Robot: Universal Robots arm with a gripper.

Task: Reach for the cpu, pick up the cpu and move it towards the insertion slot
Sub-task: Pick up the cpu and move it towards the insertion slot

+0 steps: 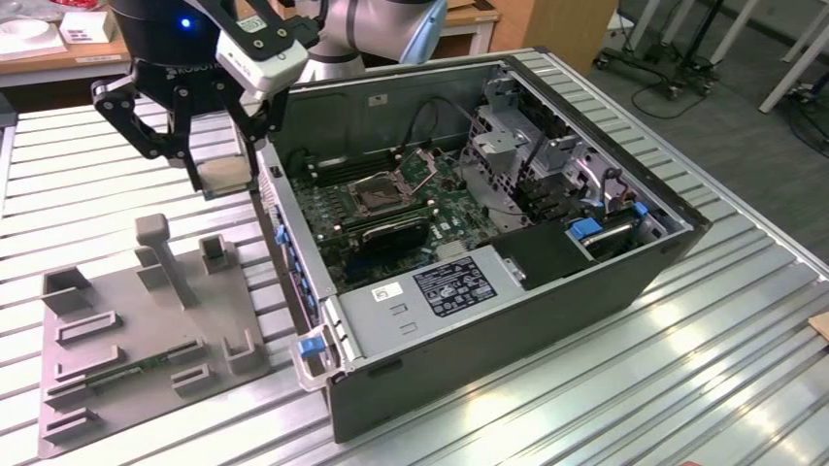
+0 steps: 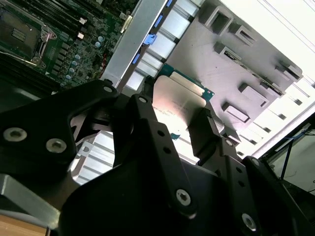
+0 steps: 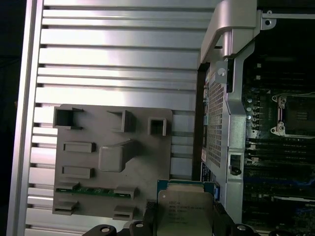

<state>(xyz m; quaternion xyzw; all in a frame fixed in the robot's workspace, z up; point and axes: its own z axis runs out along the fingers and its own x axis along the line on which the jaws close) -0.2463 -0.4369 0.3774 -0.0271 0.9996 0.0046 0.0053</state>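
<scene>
- Gripper (image 1: 223,160) hangs in the upper left of the exterior view, above the slatted table (image 1: 725,320), just beside the open computer case (image 1: 518,320), its fingers (image 2: 209,130) closed on the cpu (image 1: 223,175).
- Cpu, silver face showing, sits between the fingers at the lower edge of the first wrist view (image 3: 184,211) and mid-frame in the second wrist view (image 2: 178,96).
- Insertion slot (image 1: 380,191) lies inside the case on the green board, well apart from the chip.
- Grey plastic fixture (image 1: 143,340) rests on the table at the exterior view's lower left.
</scene>
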